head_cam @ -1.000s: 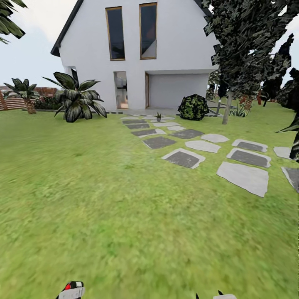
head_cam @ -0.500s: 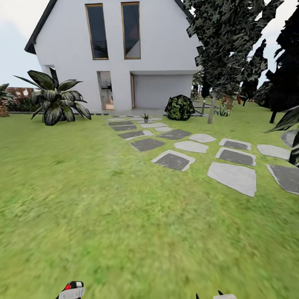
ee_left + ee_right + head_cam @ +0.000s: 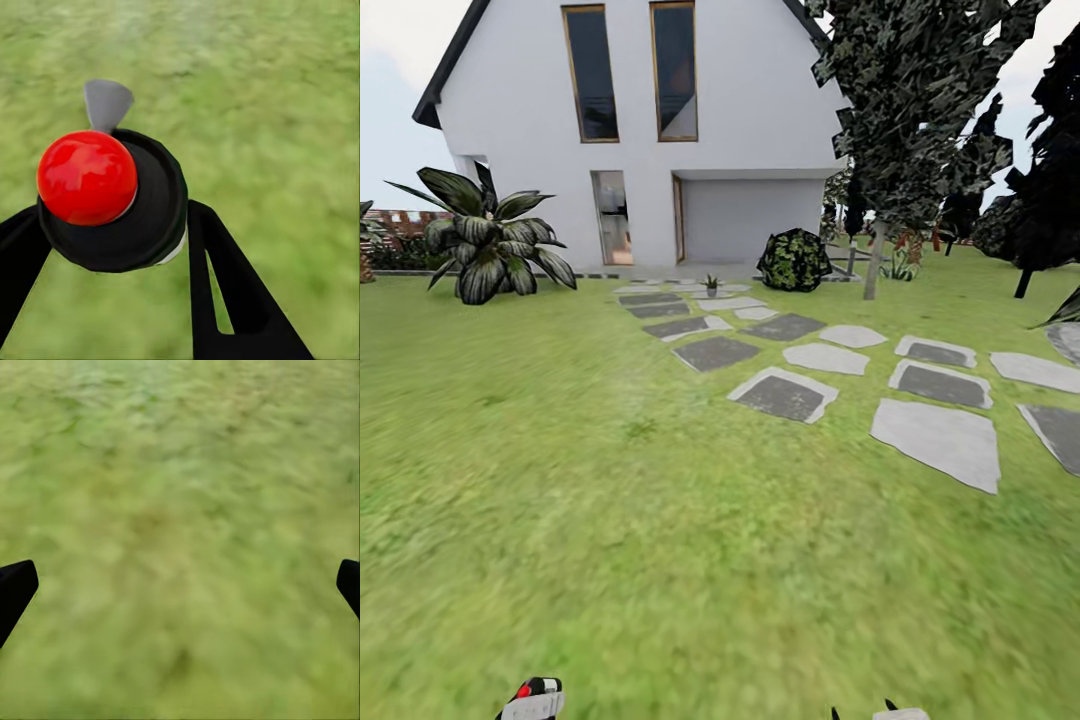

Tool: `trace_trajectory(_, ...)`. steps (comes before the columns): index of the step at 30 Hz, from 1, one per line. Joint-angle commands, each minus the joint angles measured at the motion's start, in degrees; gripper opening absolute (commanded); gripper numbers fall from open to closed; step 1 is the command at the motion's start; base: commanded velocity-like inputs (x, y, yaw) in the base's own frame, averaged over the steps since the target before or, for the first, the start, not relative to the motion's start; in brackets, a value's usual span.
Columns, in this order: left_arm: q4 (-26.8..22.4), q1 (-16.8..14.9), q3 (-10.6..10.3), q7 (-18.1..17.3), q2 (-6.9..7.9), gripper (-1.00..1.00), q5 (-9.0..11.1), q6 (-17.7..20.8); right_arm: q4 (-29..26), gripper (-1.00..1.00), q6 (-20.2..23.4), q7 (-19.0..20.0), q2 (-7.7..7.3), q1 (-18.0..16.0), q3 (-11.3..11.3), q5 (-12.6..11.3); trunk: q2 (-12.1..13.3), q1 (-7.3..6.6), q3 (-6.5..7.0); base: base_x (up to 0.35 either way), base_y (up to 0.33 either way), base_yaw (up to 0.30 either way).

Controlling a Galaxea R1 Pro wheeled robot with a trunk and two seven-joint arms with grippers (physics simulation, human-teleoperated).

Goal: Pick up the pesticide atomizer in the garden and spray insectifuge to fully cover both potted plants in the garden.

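Left pincer is clamped round the pesticide atomizer, red tip up, over the near lawn. Looks light, rigid, probably slick, so gripping the black body seems right. Right pincer is spread open and holding nothing.

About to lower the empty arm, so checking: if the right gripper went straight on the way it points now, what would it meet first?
Most likely bare lawn. The right gripper has its jaws wide apart and nothing shows between them but grass. How far off the grass is cannot be judged.
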Motion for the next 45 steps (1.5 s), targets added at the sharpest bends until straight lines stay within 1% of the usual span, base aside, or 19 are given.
trace_trajectory(1, 0.03, -0.05, 0.5, -0.28, -0.05, -1.0, -0.58, -0.21, 0.05, 1.0, -0.16, -0.07, -0.03, -0.03, 0.25, 0.01, -0.02, 0.02, -0.06, 0.339, 0.084, 0.0)
trace_trajectory(7, 0.04, -0.05, 0.5, -0.27, -0.03, -1.0, -0.5, -0.21, 0.0, 1.0, -0.16, -0.07, -0.03, -0.03, 0.25, 0.0, -0.02, 0.02, -0.05, 0.338, 0.083, -0.006)
trace_trajectory(11, 0.04, -0.05, 0.5, -0.27, -0.02, -1.0, -0.5, -0.21, 0.01, 1.0, -0.16, -0.07, -0.03, -0.03, 0.25, 0.01, -0.02, 0.02, 0.02, 0.339, 0.082, -0.141)
trace_trajectory(28, 0.04, -0.05, 0.5, -0.27, 0.02, -1.0, -0.45, -0.21, 0.04, 1.0, -0.16, -0.07, -0.03, -0.03, 0.25, 0.02, -0.02, 0.02, 0.61, 0.339, 0.082, -0.228)
trace_trajectory(45, 0.03, -0.04, 0.5, -0.28, -0.02, -1.0, -0.56, -0.21, 0.03, 1.0, -0.16, -0.07, -0.03, -0.03, 0.25, 0.01, -0.02, 0.02, 1.22, 0.339, 0.007, -0.233)
